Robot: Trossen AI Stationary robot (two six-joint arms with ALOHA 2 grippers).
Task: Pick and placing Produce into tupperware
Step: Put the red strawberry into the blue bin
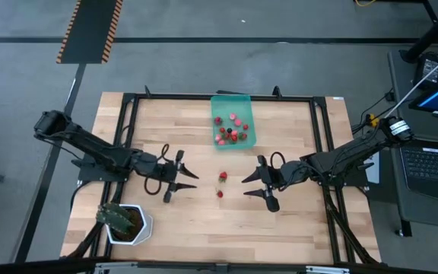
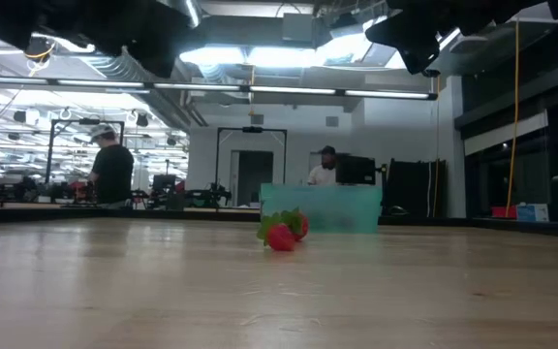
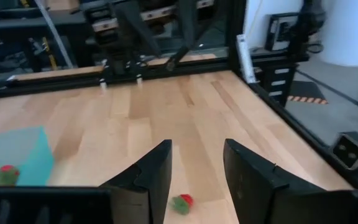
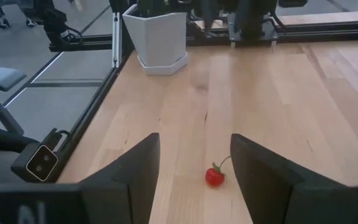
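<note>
The big wooden table (image 1: 204,221) has a black frame (image 1: 322,152) round its edges and lots of bare room in the middle. The teal tupperware (image 1: 233,103) sits at the far edge with red fruits inside. My left gripper (image 1: 181,183) and my right gripper (image 1: 258,189) both hover with fingers apart, holding nothing. Two little strawberries (image 1: 221,185) lie on the wood between them.
</note>
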